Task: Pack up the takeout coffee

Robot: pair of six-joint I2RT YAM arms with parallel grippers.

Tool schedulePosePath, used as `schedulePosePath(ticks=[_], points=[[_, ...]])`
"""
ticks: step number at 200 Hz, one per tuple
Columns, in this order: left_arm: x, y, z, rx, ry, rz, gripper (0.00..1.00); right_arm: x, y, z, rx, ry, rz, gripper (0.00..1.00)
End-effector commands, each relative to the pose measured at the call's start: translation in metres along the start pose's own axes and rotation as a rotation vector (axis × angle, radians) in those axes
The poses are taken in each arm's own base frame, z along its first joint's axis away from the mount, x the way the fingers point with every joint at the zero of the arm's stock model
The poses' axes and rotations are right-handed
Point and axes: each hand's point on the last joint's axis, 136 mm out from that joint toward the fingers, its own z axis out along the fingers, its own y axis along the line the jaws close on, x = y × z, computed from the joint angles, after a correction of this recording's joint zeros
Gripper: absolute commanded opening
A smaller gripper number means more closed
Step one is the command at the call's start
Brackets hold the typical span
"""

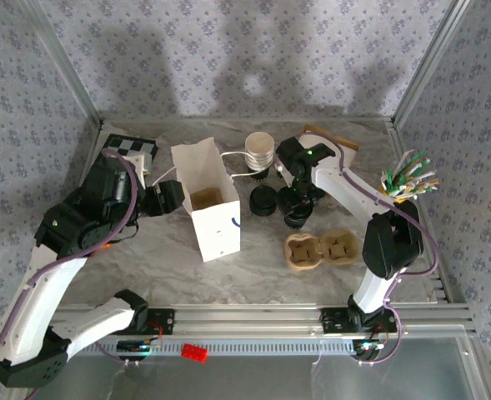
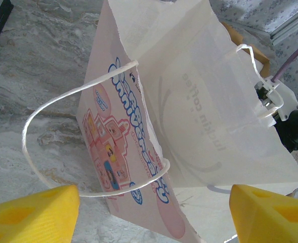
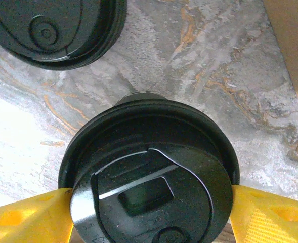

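Since the right gripper (image 3: 149, 202) has its yellow pads (image 3: 262, 212) pressed against both sides of the black-lidded takeout coffee cup (image 3: 149, 172), I'd call this the grab step. The cup stands on the marble tabletop (image 1: 262, 275), near the brown pulp cup tray (image 1: 320, 250). The left gripper (image 2: 154, 207) hangs open right at the white paper carrier bag (image 2: 189, 101). Next move, I reckon: open the right gripper and let go of the cup.

Black-lidded coffee cup (image 3: 149, 187) stands upright between the right pincer (image 3: 151, 202) fingers, a second black lid (image 3: 52, 30) just beyond. White printed paper bag (image 2: 189, 116) stands open-topped ahead of the left pincer (image 2: 151, 205).
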Motion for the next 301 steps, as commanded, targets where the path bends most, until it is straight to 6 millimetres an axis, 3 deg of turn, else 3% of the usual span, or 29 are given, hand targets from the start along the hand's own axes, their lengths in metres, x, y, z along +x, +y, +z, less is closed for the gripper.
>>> schedulePosePath(ticks=[1, 67, 119, 148, 158, 185, 221, 250, 301], points=[[-0.006, -0.001, -0.005, 0.000, -0.017, 0.009, 0.78, -0.001, -0.001, -0.014, 0.036, -0.016, 0.130, 0.79], [-0.005, 0.000, -0.006, 0.001, -0.020, 0.002, 0.78, 0.006, 0.002, -0.011, 0.065, -0.011, 0.516, 0.78], [-0.004, 0.001, -0.008, 0.002, -0.021, -0.004, 0.78, 0.009, 0.011, 0.001, 0.106, -0.008, 0.627, 0.79], [-0.005, 0.000, -0.008, 0.004, -0.022, -0.007, 0.78, 0.006, 0.016, -0.001, 0.097, -0.017, 0.637, 0.85], [-0.006, -0.001, -0.009, 0.007, -0.023, -0.008, 0.78, 0.005, 0.016, -0.005, 0.094, -0.025, 0.632, 0.91], [-0.007, -0.002, -0.010, 0.011, -0.022, -0.007, 0.78, 0.004, 0.020, -0.012, 0.060, -0.033, 0.593, 0.95], [-0.007, -0.004, -0.017, 0.020, -0.025, -0.013, 0.78, 0.013, 0.022, -0.026, 0.046, -0.025, 0.371, 0.94], [-0.007, -0.001, -0.017, 0.013, -0.031, -0.013, 0.78, 0.018, 0.028, -0.024, -0.002, -0.024, 0.167, 0.91], [-0.006, -0.001, -0.020, 0.017, -0.034, -0.011, 0.78, 0.015, 0.017, -0.016, 0.038, -0.011, 0.095, 0.95]])
